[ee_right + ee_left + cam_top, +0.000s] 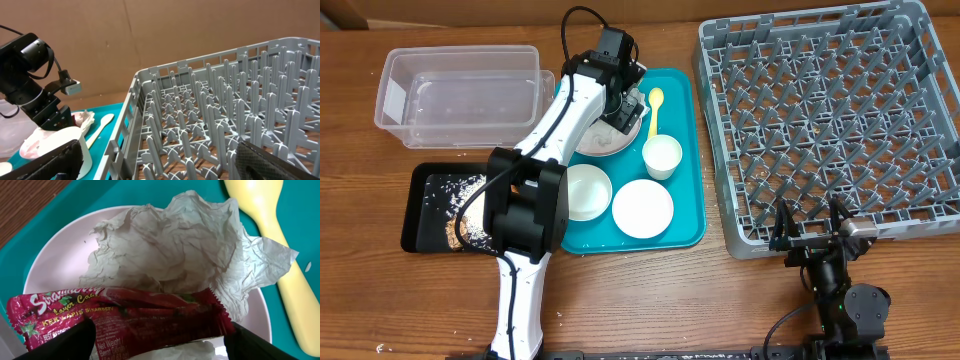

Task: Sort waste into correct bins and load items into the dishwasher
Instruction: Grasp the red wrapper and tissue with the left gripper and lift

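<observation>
A wooden desk (650, 300) against a brown cardboard wall fills my overhead view. The clear tub (390, 95) sits far left and the black tray (415, 235), scattered with rice, lies near left. The teal tray (688, 200) is in the middle and the grey dish rack (830, 120) is on the right. My left end effector (625, 108) hangs over the plate (600, 148) at the far end of the teal tray. The right end effector (810, 222) is parked at the rack's near edge.

On the left wrist camera, the red-and-white wrapper (125, 315) lies across the plate, with a crumpled napkin (175, 245) just behind it and the yellow spoon (280, 265) off to the right. My fingers (65, 342) stand wide, one at each end of the wrapper, and I see no squeeze on it yet. I would close slowly so the foil bunches between the pads. I would stay low enough to catch the wrapper but clear of the napkin, then lift straight up and check nothing trails. With rice already in the black tray, I judge the wrapper belongs in the clear tub.

On the right wrist camera I see rack pegs ahead, and that end effector is wide and empty.
</observation>
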Robot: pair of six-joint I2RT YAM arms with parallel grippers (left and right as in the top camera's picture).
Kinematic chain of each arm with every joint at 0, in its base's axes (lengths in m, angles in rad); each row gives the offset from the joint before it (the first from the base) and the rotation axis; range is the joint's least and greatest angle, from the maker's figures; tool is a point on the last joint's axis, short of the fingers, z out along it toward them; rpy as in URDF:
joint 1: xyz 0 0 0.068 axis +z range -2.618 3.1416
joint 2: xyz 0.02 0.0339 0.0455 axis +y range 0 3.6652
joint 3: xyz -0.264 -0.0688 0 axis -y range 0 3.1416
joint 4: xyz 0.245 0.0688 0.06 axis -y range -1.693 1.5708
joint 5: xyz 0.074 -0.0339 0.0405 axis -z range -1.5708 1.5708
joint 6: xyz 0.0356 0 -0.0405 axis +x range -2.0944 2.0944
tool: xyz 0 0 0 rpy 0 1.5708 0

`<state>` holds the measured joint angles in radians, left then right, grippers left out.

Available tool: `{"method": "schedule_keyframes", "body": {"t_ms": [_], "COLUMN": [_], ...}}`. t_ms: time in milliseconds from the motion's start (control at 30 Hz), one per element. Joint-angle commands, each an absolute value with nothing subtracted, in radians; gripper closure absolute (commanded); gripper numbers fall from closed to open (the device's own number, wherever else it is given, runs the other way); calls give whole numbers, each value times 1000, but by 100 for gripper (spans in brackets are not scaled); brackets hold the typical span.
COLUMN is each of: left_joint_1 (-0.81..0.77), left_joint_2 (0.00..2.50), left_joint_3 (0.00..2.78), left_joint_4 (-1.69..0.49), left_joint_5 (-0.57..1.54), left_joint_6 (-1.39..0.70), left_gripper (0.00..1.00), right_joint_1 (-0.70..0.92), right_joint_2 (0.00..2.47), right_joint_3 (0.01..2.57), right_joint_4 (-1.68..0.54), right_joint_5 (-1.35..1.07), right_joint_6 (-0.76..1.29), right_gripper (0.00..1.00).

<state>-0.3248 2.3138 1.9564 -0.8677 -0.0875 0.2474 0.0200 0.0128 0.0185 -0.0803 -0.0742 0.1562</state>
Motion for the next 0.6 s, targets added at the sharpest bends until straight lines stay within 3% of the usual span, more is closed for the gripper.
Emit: {"method": "schedule_keyframes", "body": {"t_ms": [0, 333, 467, 567], "left_joint_1": [-313, -313, -313, -313], "left_joint_2": [2335, 2364, 2389, 2394], "left_joint_3": [1949, 1949, 1949, 1949], "left_joint_4": [-867, -871, -872, -868], "left_joint_5": [-92, -85, -85, -88], "left_joint_6": [266, 266, 266, 266], "left_gripper": [16, 9, 11, 19], "right_joint_1": [15, 15, 15, 15], "right_joint_2": [3, 3, 3, 3], "right_joint_3": [8, 8, 8, 8], "right_joint_4": [-76, -76, -76, -76], "right_joint_5": [-76, -76, -76, -76], "right_joint_6": [156, 156, 156, 156], "right_gripper": [0, 0, 0, 0]}}
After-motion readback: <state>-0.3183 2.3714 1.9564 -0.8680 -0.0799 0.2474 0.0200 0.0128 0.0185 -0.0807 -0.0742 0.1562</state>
